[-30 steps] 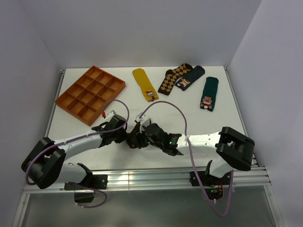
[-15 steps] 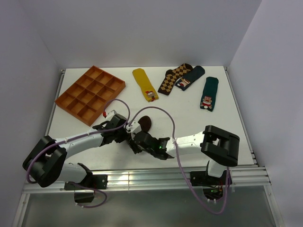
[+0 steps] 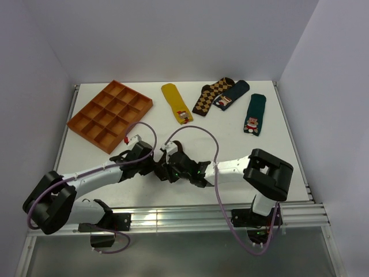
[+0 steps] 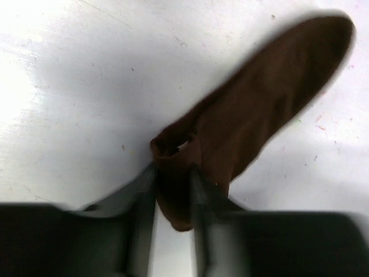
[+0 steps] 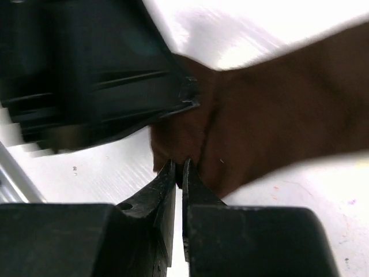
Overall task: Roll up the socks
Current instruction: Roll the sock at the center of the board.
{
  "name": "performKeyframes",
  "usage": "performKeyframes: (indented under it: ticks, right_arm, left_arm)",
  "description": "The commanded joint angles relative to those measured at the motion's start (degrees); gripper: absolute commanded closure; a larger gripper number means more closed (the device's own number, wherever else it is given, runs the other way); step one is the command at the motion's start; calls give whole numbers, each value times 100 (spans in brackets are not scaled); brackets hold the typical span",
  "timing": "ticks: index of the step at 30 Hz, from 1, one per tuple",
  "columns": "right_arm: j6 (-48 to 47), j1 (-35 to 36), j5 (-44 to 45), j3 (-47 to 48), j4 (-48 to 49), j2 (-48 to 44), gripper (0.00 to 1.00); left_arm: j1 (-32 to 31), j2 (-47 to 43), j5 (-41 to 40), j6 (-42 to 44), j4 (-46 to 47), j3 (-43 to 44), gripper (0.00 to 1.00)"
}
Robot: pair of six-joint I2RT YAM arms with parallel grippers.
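both arms reach in low over the table [image 3: 115,144] and meet near its front edge. left end effector [image 4: 172,184] is pinching the bunched end of the brown sock [image 4: 259,104], with fabric squeezed between its two fingers [image 4: 141,190] and a small fold poking up just ahead of the tips. the rest of the sock runs away from that end effector up and to the right, flat on the table, with its rounded end farthest out.

right end effector [image 5: 179,170] has its fingers almost pressed together, tips nipping a thin bit of the same bunched end. the sock [image 5: 277,109] spreads ahead and right of those tips. the left end effector's black body sits just ahead-left of them, touching the sock.

in the top view the left end effector [image 3: 151,164] and right end effector [image 3: 168,171] are nearly tip to tip and the sock is mostly hidden under them. an orange tray lies just beyond and left of the left end effector. far beyond both end effectors lie a yellow sock [image 3: 176,102], a diamond sock [image 3: 211,96], a navy sock [image 3: 231,94] and a green sock [image 3: 255,113], all well apart from the end effectors.
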Motion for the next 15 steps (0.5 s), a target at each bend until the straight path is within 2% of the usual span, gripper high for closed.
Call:
performKeyframes:
  ticks: [1, 7, 11, 15]
  right_arm:
    - [535, -595, -1061, -281, -74, -190, 98]
    - [905, -1247, -2400, -413, 234, -23, 99]
    - [922, -1502, -2927, -176, 94, 222, 99]
    - [782, -1582, -3095, 17, -117, 373, 99]
  left_arm:
    - [-53, -514, -48, 108, 277, -264, 63]
    - [-62, -1147, -189, 37, 594, -660, 43]
    - [-62, -1280, -145, -24, 857, -854, 42]
    - [-53, -1070, -92, -59, 1051, -915, 42]
